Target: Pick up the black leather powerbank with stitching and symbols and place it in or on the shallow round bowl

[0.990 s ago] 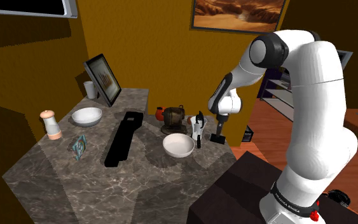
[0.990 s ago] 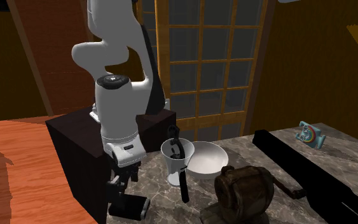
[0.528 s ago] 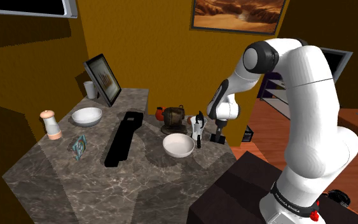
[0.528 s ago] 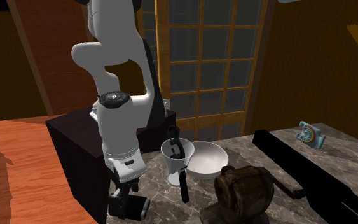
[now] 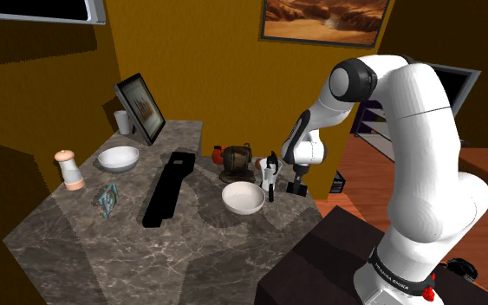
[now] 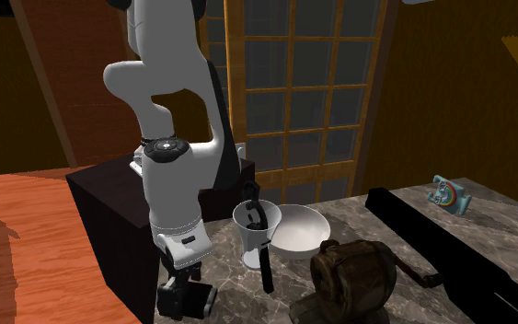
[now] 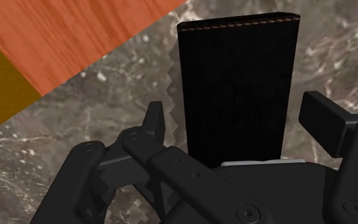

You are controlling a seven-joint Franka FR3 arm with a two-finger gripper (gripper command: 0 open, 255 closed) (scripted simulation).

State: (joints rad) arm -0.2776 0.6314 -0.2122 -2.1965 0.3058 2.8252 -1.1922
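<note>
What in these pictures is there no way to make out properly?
- Symbols on the black powerbank: wrist view, dark on dark, too faint to read.
- Powerbank's near end: wrist view, hidden behind the gripper.
- Long black object: second exterior view, cut off by the lower right corner.

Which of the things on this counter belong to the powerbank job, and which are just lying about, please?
Job: black powerbank; claw, open around it; near white bowl or far white bowl, I cannot tell which.
Lying about: long black bar; brown barrel; white cup; shaker; teal toy; framed picture.
</note>
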